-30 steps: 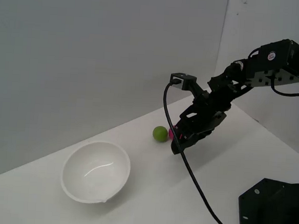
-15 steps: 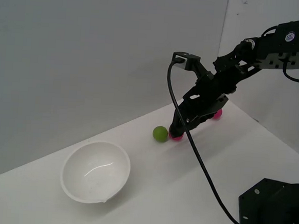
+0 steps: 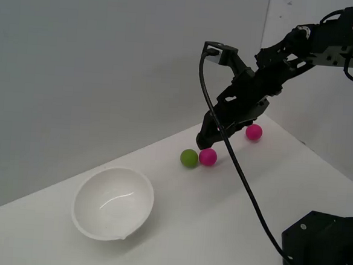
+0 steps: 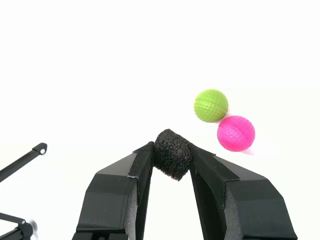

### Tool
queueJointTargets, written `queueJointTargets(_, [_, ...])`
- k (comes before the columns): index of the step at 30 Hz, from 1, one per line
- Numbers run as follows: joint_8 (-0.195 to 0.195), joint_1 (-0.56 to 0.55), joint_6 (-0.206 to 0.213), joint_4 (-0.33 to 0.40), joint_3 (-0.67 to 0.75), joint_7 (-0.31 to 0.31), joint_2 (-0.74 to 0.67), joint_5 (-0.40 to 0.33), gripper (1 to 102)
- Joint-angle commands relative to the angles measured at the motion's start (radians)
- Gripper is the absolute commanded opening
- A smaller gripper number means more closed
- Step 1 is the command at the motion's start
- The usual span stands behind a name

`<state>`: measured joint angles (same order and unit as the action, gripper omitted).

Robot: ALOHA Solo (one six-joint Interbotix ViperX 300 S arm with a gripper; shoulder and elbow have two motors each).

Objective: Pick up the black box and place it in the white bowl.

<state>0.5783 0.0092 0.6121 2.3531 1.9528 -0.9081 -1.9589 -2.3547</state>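
Observation:
The wrist view shows the black box (image 4: 172,154), a small rough black cube, squeezed between my gripper's (image 4: 171,156) two fingertips. In the exterior view my gripper (image 3: 204,136) hangs above the table, just over a green ball (image 3: 189,158) and a pink ball (image 3: 208,156); the box cannot be made out there against the black fingers. The white bowl (image 3: 113,203) stands upright on the table toward the exterior view's left, well away from the gripper, with nothing inside it.
A second pink ball (image 3: 254,132) lies farther back on the table. The arm's black base plate (image 3: 323,249) sits at the lower right of the exterior view. A black cable (image 3: 240,173) hangs from the wrist camera down across the table.
My gripper has risen off the table, up from beside the two balls. The pink ball beside the green one is now uncovered.

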Motion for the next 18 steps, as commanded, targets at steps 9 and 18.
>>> queueJointTargets(9, [0.002,-0.087,0.052,-0.06,0.023,-0.002,-0.018,0.069,28])
queueJointTargets(18, [-0.005,-0.187,0.078,-0.103,-0.006,0.012,0.009,0.11,28])
